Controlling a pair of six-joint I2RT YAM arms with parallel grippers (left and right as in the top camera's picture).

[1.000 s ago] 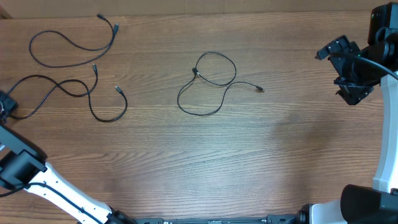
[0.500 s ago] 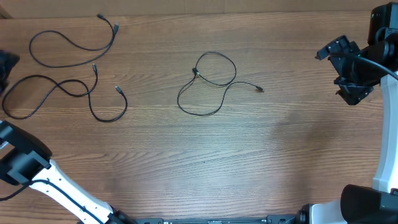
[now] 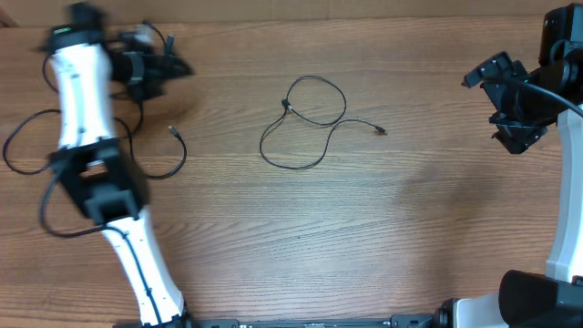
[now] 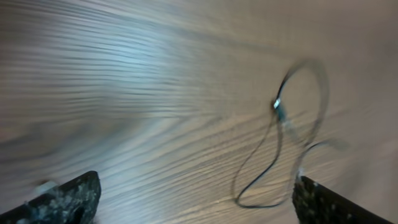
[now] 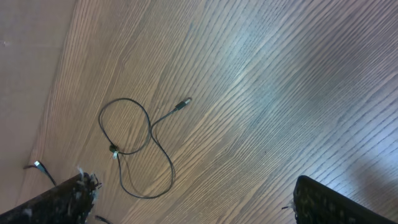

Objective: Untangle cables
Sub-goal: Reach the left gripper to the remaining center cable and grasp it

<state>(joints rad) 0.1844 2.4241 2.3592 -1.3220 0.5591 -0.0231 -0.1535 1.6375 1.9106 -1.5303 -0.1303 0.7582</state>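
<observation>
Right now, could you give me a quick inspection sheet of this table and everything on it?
Surface: wooden table, bare wood grain.
Job's things: middle cable looped over itself, lying apart from the others; left cable and corner cable partly hidden by the left arm.
Clutter: nothing seen.
Grippers: left gripper open, empty, view blurred; right gripper open, empty.
Cables: black wire along the right arm.
Surroundings: plain tan strip past the table's far edge.

Cable loop (image 3: pixel 286 107) central, others (image 3: pixel 20 127) apparently left
</observation>
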